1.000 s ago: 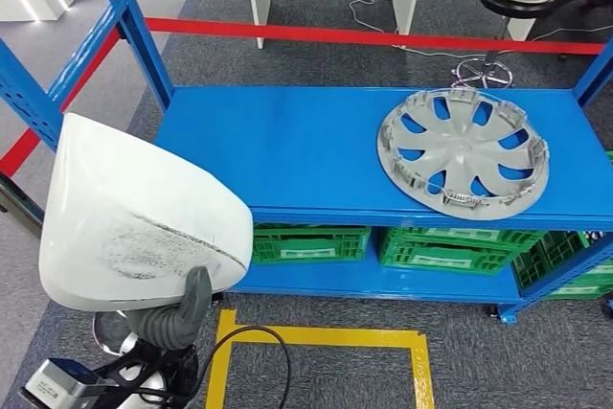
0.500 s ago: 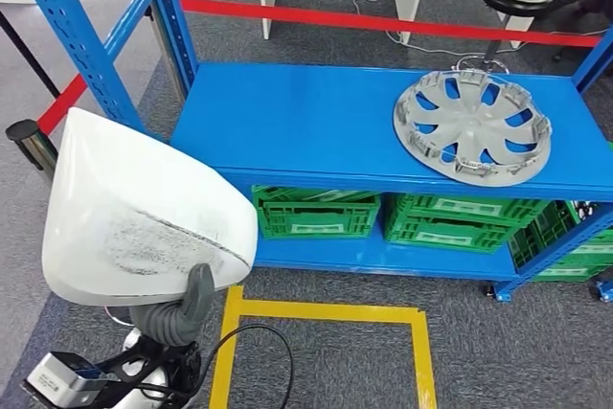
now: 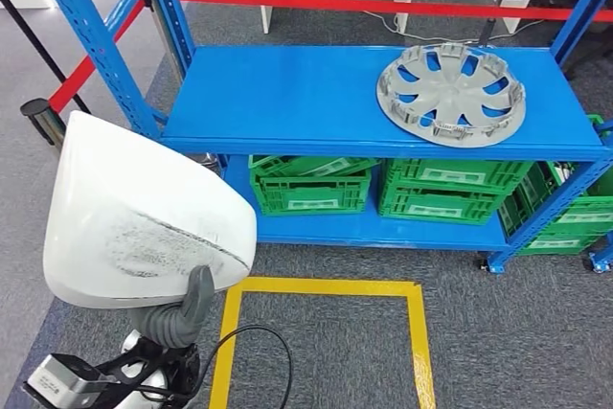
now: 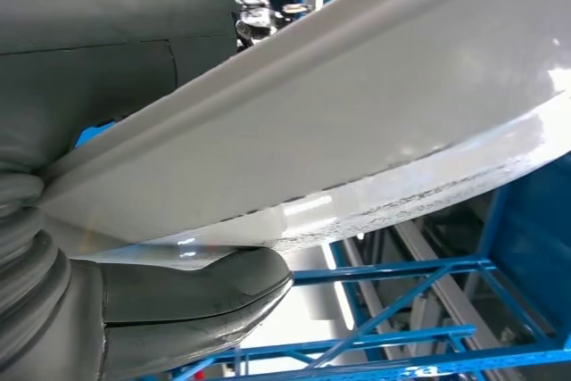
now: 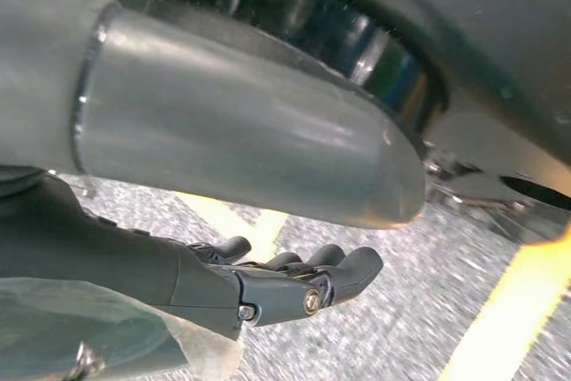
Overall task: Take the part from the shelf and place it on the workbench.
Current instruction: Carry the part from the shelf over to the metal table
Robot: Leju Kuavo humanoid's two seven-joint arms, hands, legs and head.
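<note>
My left hand [image 3: 177, 318] grips the large white glossy plastic shell part [image 3: 141, 217] from beneath, thumb pressed against its underside; the part sits clear of the blue steel shelf [image 3: 289, 107], its long axis running left to right across me. No bench in view yet. My right hand [image 5: 283, 283] hangs empty, fingers loosely apart. A grey spoked wheel cover [image 3: 452, 95] lies flat on the shelf.
</note>
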